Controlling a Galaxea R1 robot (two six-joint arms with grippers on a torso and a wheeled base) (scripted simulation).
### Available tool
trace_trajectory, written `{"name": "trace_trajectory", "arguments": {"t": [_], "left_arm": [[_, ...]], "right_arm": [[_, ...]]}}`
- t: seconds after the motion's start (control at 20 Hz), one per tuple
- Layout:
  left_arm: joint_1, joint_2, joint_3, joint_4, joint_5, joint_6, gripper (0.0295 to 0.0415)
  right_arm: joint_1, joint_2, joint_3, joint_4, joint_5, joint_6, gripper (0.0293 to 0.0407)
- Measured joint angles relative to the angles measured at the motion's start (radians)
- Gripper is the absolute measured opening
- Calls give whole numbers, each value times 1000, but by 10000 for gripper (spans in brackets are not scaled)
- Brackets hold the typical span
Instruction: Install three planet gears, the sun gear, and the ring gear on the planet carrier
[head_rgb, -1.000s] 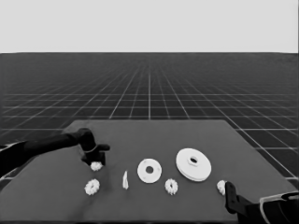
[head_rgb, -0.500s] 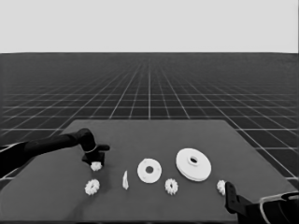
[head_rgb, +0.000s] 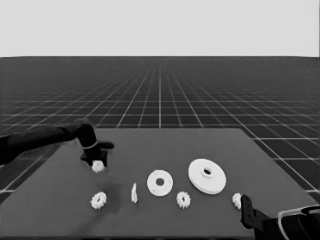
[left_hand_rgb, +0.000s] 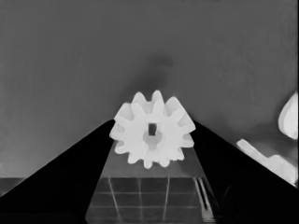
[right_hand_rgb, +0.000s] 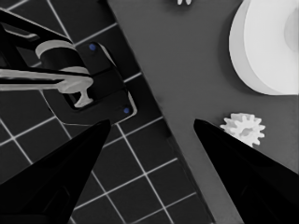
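Although no gear sits on the smaller round part (head_rgb: 160, 182) yet, the head view shows the left tool (head_rgb: 98, 161) over a small toothed gear (head_rgb: 98, 167) at the desk (head_rgb: 150, 150) left end; two gears, a thin white piece (head_rgb: 134, 193) and the larger round part (head_rgb: 207, 176) lie toward the right tool (head_rgb: 245, 210), parked at the near right corner. Left wrist view: the gear, matte white with blunt teeth and a square bore, sits between the spread fingers (left_hand_rgb: 70, 177); contact unclear. Right wrist view: fingers spread, empty, one gear beside them.
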Motion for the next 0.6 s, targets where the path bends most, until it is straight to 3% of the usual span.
{"name": "trace_trajectory", "arguments": {"t": [0.2,0.3,0.4,0.6], "left_arm": [[-7,0,1,-6,5,0,313],[-13,344,-18,24,62,-371,313],[-14,576,-201,19,63,-377,313],[-14,686,-345,15,58,-338,313]], "right_arm": [[0,0,0,0,0,0,385],[0,0,0,0,0,0,385],[0,0,0,0,0,0,385],[0,0,0,0,0,0,385]]}}
